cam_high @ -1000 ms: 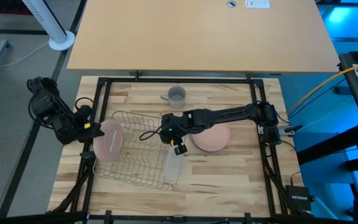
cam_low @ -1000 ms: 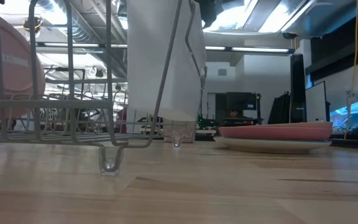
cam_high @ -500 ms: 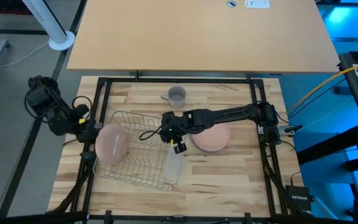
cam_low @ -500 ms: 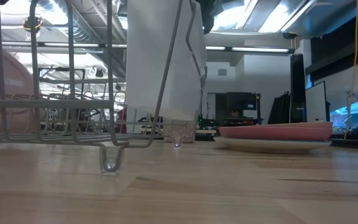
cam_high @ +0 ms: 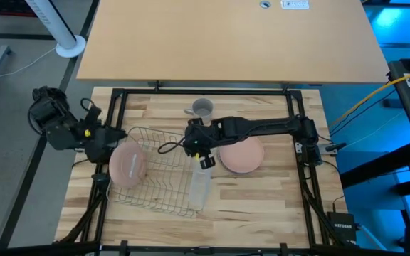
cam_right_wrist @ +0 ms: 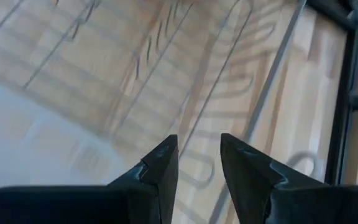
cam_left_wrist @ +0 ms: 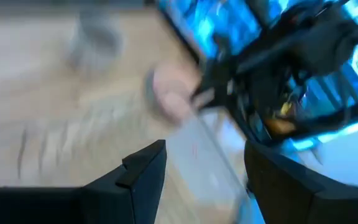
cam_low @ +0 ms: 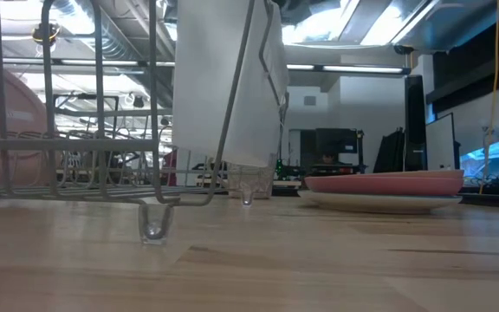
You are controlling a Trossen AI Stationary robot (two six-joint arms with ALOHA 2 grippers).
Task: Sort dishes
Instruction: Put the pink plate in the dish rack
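The left gripper (cam_high: 112, 136) hung open and empty just beside a pink plate (cam_high: 127, 163) standing in the wire rack's (cam_high: 164, 186) left end. The right gripper (cam_high: 202, 153), open too, hovered above the white rectangular plastic piece racked upright, likely for draining. Another pink plate (cam_high: 244, 156) lay flat, right.

Beyond a tan desk (cam_high: 226, 39), ceiling strip lights (cam_low: 319, 67) glow, seemingly fluorescent.

A wire rack (cam_high: 164, 174) and grey cup (cam_high: 202, 109) sit apart.
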